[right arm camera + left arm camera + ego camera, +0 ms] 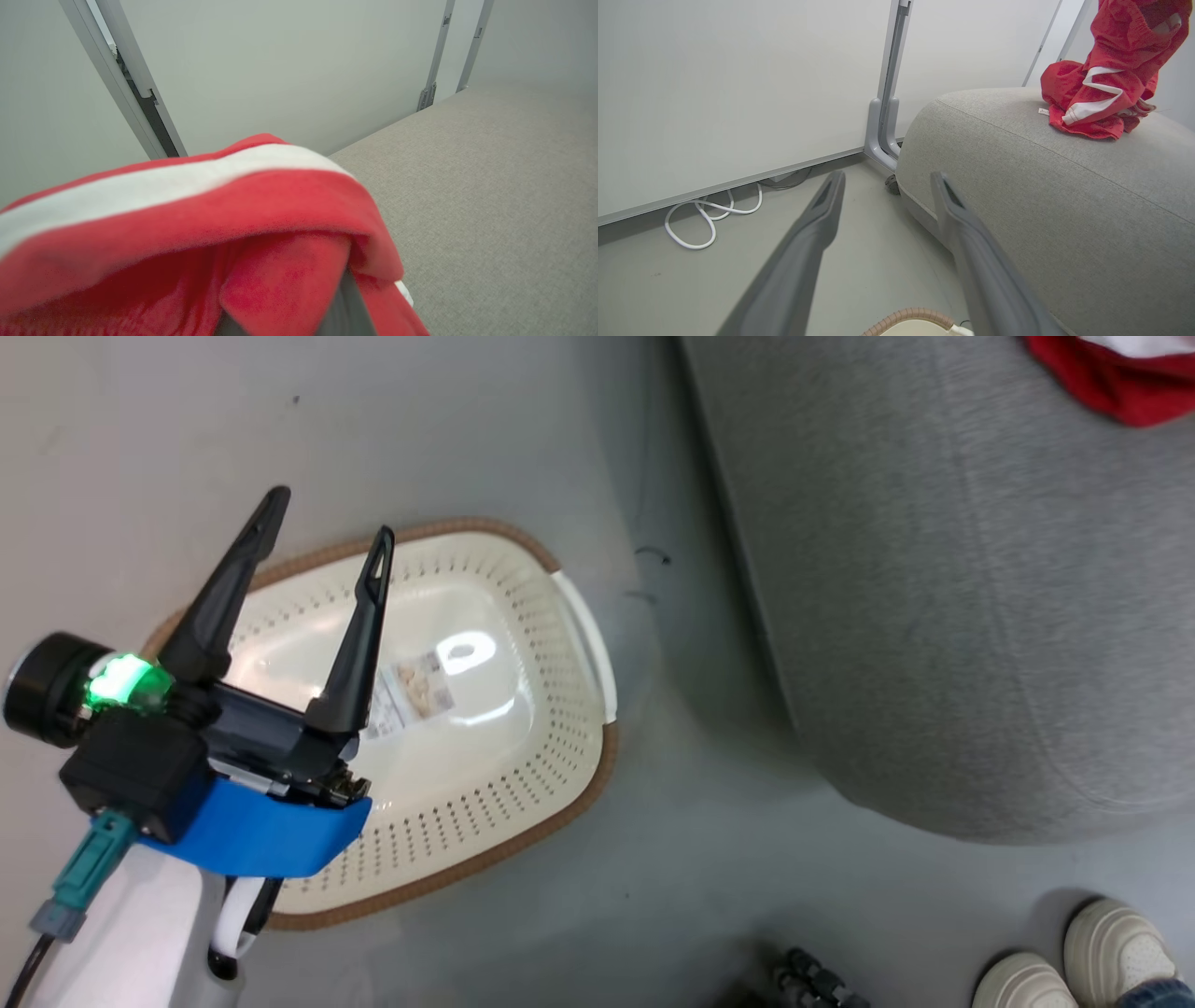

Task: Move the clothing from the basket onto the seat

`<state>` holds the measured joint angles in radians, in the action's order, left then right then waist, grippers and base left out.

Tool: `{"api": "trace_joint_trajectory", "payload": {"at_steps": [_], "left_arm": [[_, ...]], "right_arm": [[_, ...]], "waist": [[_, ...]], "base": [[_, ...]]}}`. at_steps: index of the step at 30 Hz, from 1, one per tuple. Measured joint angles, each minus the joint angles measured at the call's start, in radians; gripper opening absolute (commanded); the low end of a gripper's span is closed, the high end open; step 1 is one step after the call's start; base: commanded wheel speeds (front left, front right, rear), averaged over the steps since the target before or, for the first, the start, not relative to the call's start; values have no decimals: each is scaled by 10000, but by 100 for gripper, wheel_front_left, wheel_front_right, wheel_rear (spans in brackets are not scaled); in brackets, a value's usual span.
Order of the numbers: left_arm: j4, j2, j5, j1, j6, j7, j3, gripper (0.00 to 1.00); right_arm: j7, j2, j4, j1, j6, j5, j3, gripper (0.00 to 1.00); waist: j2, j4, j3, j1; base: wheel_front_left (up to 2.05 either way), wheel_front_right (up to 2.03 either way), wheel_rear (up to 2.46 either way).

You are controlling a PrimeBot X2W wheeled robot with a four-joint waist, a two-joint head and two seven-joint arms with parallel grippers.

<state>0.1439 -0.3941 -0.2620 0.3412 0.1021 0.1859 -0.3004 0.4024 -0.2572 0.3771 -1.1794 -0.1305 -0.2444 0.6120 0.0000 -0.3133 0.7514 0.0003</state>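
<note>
Head view: L gripper (330, 514) sits lower left, above the basket (560, 728), fingers spread as wide as they go w/ nothing between them. The basket's on the floor (672, 859), its glossy bottom and a paper label (415, 695) showing past the fingers. The seat (934, 616) fills the right side, apart from the basket w/ a strip of floor between. A bit of the clothing (1111, 383) lies on the seat at the top right corner, well apart from L gripper. A person's pale shoes (1074, 961) stand at lower right.

L wrist view: the two fingers point at floor and the seat's rounded edge, wide apart, holding nothing. The clothing is on top of the seat, far upper right, one end bunched on the cushion and the rest rising out of the top edge. Basket rim peeks in at the bottom. A white cable (710, 219) loops on the floor by the wall panel (738, 84).

R wrist view: R gripper (303, 303) is clamped shut on the clothing; red fabric w/ a white stripe drapes right over it, both dark fingers (346, 310) poking out beneath. Seat surface lies beyond, to the right.
</note>
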Motion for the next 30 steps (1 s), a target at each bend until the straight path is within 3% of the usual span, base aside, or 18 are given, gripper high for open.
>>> {"api": "trace_joint_trajectory", "payload": {"at_steps": [7,11,12,13,22,30], "left_arm": [[558,-109,102,142,-119,-52,19,100],[569,-161,98,129,-146,-23,48,100],[546,-161,96,122,-148,-8,44,100],[531,-159,92,117,-148,8,36,100],[-123,119,-102,87,-136,332,-222,100],[-1285,717,-431,-124,-46,660,-451,100]], "right_arm": [[-671,313,968,127,0,677,807,0],[-922,395,1480,162,0,895,752,0],[-1020,387,1584,166,0,1001,673,46],[-1135,364,1662,174,0,1085,587,100],[-1388,332,2313,786,0,1373,-44,100],[-1490,332,2452,2122,0,1185,-792,100]], "waist": [[0,439,949,0],[0,569,1099,0],[0,567,1070,0],[0,566,1024,-1],[0,600,140,-1],[0,757,-1303,-4]], "base": [[0,0,0],[0,0,0],[0,0,0],[0,0,0],[0,0,0],[0,0,0]]}}
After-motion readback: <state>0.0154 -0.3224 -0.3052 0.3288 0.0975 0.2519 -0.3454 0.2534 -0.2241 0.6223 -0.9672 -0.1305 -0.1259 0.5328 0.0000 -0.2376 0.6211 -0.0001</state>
